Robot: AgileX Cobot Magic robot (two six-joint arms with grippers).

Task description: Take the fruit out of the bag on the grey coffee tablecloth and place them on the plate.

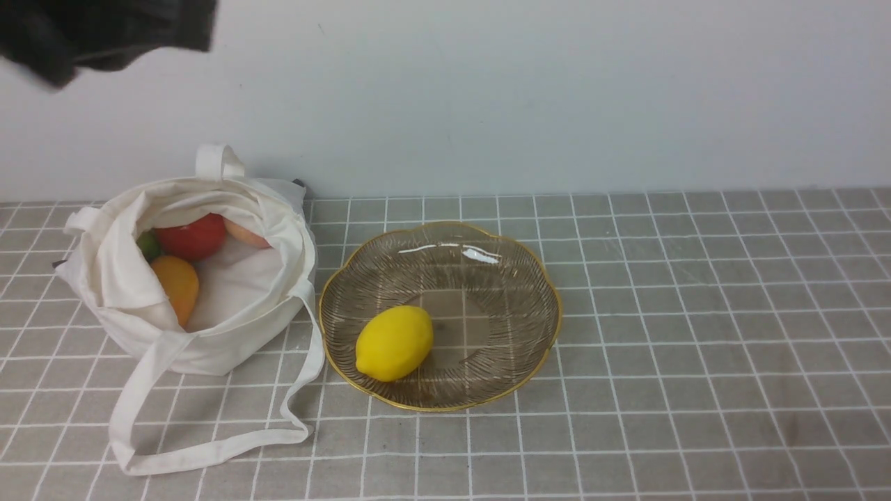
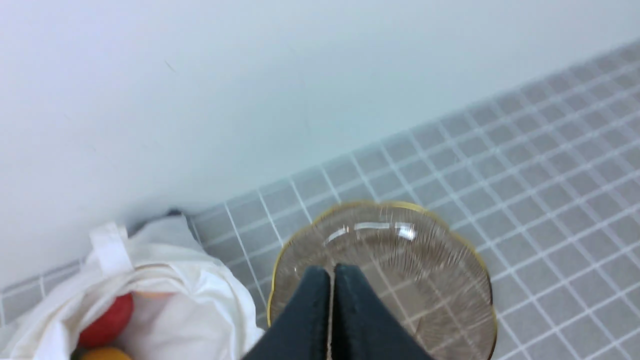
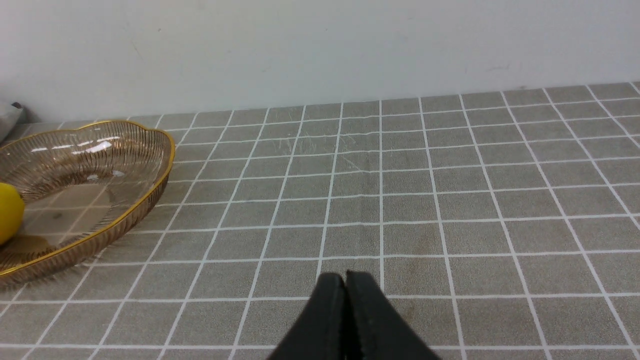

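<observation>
Where the left gripper [image 2: 331, 278] is caught by its wrist camera, its two dark fingers [image 2: 307, 315] are pressed flat together with nothing held between them; in the front view the left arm [image 1: 104, 35] is shown only as a dark blur, raised high over the bag [image 1: 209, 341]. The bag is set below that gripper on the grey coffee tablecloth [image 1: 696, 313], its mouth open; inside it a red fruit [image 1: 191, 236], an orange fruit [image 1: 177, 282], a green fruit [image 1: 147, 245] and a peach fruit [image 1: 245, 234] are packed close together. The plate [image 1: 501, 292] is placed just beside the bag, below and beyond the left fingertips; the lemon [image 1: 394, 342] is laid in it, on the side nearer the bag. The right gripper [image 3: 345, 285] is likewise closed and empty, held over the tablecloth; the plate is seen ahead of it and off to one side, well apart.
</observation>
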